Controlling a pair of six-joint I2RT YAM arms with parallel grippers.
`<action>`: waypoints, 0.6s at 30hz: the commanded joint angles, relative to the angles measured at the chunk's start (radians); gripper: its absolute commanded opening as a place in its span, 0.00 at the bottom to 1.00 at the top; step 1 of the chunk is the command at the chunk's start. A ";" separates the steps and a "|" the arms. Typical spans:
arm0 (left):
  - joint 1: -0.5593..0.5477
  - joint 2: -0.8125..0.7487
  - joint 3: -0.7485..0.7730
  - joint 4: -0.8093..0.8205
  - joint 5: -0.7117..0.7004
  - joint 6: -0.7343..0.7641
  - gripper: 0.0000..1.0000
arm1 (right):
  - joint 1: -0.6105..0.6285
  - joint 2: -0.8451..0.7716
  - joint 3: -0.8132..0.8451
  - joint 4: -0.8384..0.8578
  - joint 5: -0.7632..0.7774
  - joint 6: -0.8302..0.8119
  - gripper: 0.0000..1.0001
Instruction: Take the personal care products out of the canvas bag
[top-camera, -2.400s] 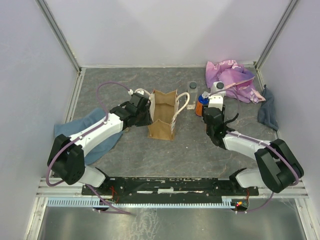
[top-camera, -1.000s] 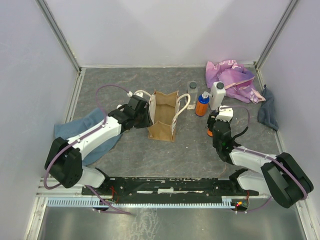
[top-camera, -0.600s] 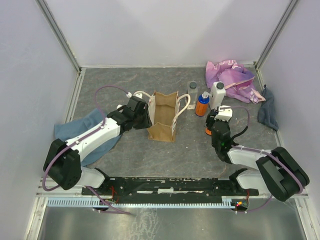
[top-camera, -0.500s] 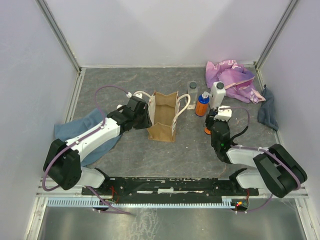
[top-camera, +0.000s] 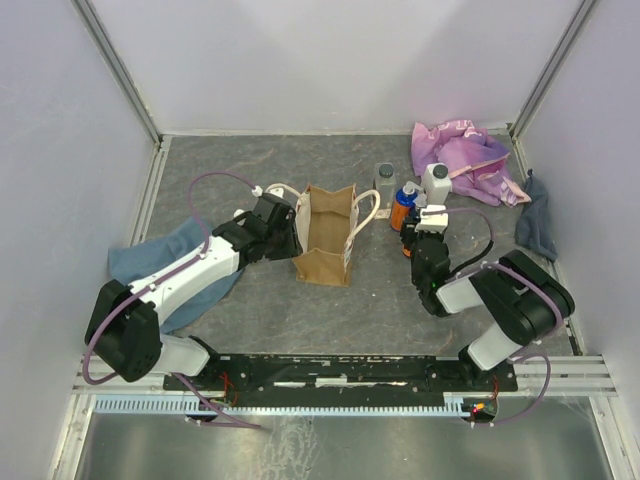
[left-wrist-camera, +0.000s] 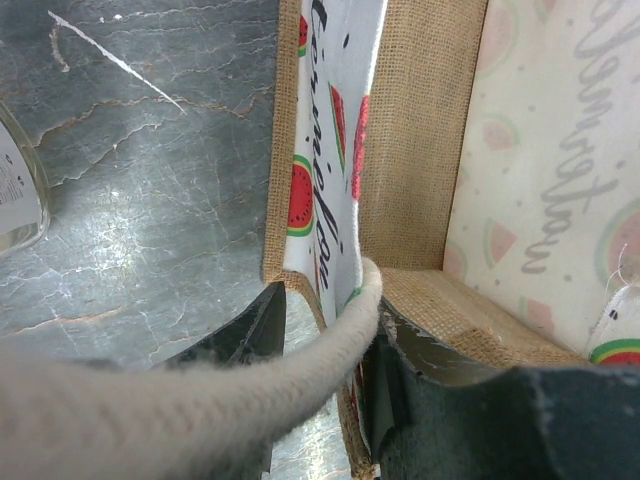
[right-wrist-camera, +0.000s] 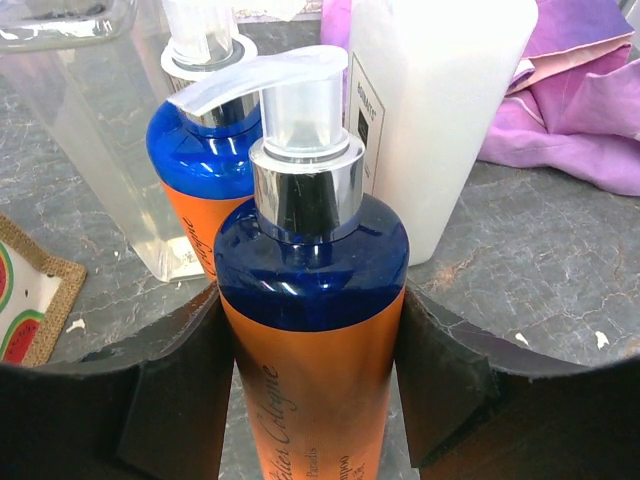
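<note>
The canvas bag (top-camera: 326, 236) stands open at mid-table, its inside (left-wrist-camera: 420, 150) showing bare burlap. My left gripper (top-camera: 286, 236) (left-wrist-camera: 325, 320) is partly open around the bag's left wall and cream handle (left-wrist-camera: 340, 330). Upright between the fingers of my right gripper (top-camera: 416, 240) (right-wrist-camera: 310, 370) is an orange pump bottle (right-wrist-camera: 310, 330) with a blue shoulder, and the gripper is shut on it. Just behind it stand another orange bottle (top-camera: 402, 206) (right-wrist-camera: 195, 170), a white bottle (top-camera: 436, 186) (right-wrist-camera: 430, 110) and a clear bottle (top-camera: 385, 179) (right-wrist-camera: 90, 120).
A purple-pink cloth (top-camera: 465, 155) lies at the back right. Against the right wall is a dark grey-blue cloth (top-camera: 538, 226). A blue cloth (top-camera: 170, 268) lies under my left arm. White walls close in the table on three sides.
My right gripper has carried the orange pump bottle slightly back and to the left, up close to the standing bottles. The left gripper and the bag have stayed put.
</note>
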 joint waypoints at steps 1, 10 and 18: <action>-0.001 -0.013 0.008 -0.045 -0.008 0.060 0.42 | 0.005 0.076 -0.005 0.177 -0.002 -0.031 0.60; -0.001 -0.018 0.009 -0.046 -0.009 0.061 0.42 | 0.005 0.037 -0.045 0.166 0.001 0.003 0.66; -0.001 -0.020 0.003 -0.039 -0.010 0.060 0.42 | 0.004 -0.082 -0.033 -0.058 -0.015 0.061 0.79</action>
